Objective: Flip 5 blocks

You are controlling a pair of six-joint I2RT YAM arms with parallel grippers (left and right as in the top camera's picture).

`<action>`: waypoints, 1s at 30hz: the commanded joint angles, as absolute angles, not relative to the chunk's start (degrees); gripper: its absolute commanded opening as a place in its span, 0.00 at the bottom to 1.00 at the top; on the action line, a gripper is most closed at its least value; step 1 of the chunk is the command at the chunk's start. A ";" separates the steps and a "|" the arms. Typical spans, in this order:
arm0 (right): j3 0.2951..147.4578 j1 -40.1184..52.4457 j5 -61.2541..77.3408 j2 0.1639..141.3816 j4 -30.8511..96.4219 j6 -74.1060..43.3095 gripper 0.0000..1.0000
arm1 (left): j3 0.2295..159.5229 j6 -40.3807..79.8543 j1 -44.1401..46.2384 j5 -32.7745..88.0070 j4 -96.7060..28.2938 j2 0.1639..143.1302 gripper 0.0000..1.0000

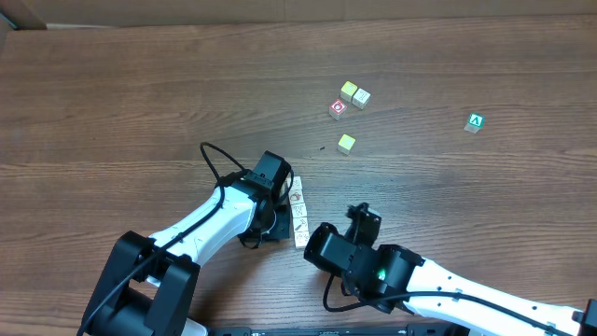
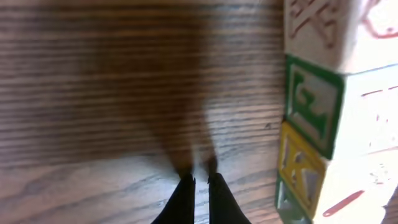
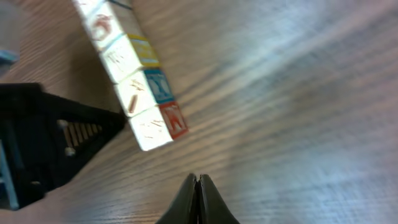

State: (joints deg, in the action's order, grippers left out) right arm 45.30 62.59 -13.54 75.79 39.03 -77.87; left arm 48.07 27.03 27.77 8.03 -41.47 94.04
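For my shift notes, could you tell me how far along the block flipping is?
The blocks lie in a touching row, picture faces up; how many were flipped I cannot tell. Nothing is in hand: the left gripper and right gripper are shut and empty beside the row. What remains is unclear.

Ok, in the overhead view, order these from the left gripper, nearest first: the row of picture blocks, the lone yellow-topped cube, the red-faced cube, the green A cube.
1. Row of picture blocks, right beside the left gripper.
2. Lone yellow-topped cube, beyond and to the right.
3. Red-faced cube, farther back.
4. Green A cube, far right.
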 commanded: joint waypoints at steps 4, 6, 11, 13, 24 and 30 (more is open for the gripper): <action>44.99 58.19 -15.33 78.50 36.42 -67.00 0.04 | 46.19 29.30 27.77 6.35 -41.76 94.63 0.04; 44.99 56.69 -14.68 79.50 34.39 -63.37 0.04 | 45.32 30.15 27.73 5.69 -41.69 94.63 0.04; 44.99 52.31 -9.91 82.59 25.87 -50.76 0.04 | 42.74 30.50 26.79 5.74 -40.86 94.63 0.05; 44.99 50.89 -9.74 83.83 24.91 -50.52 0.04 | 42.28 30.48 26.20 5.78 -40.95 94.63 0.05; 44.99 47.27 -1.96 91.61 16.88 -41.71 0.04 | 41.89 30.46 25.41 5.76 -40.86 94.63 0.05; 44.99 47.22 0.49 94.67 14.76 -41.47 0.04 | 41.89 30.46 25.41 5.78 -40.82 94.63 0.05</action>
State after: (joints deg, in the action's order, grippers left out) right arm 45.17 47.59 -1.85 93.45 15.59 -43.13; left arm 45.08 29.71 26.11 9.02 -40.10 92.40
